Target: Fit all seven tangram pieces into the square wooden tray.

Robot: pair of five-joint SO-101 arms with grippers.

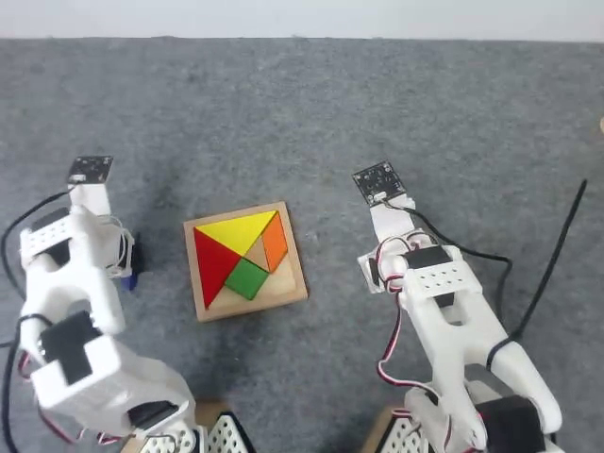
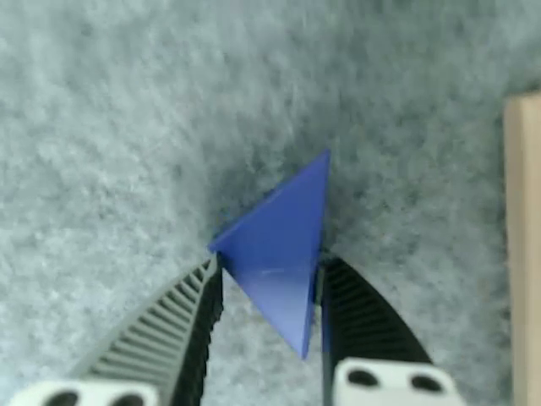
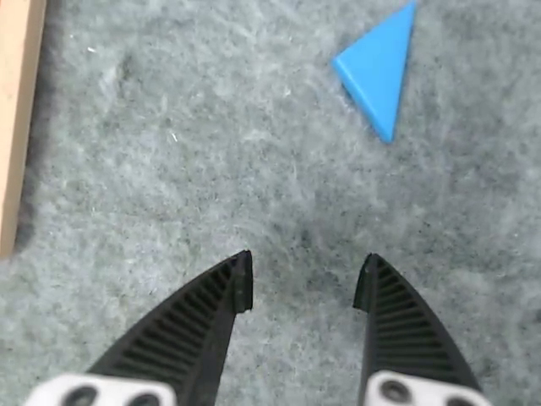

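One smooth blue triangle (image 2: pixel 279 241) in ribbed left claw (image 2: pixel 266 281)

I work over a fuzzy grey felt mat (image 1: pixel 330 104) that spreads evenly lit from left to right, with a pale white strip (image 1: pixel 302 17) along its far edge.

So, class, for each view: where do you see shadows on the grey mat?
High view: soft, even light, only faint shade around the wooden tray. Left wrist view: dark shadow on the mat beside the blue triangle in the left gripper. Right wrist view: a dark band beside the tray's edge.
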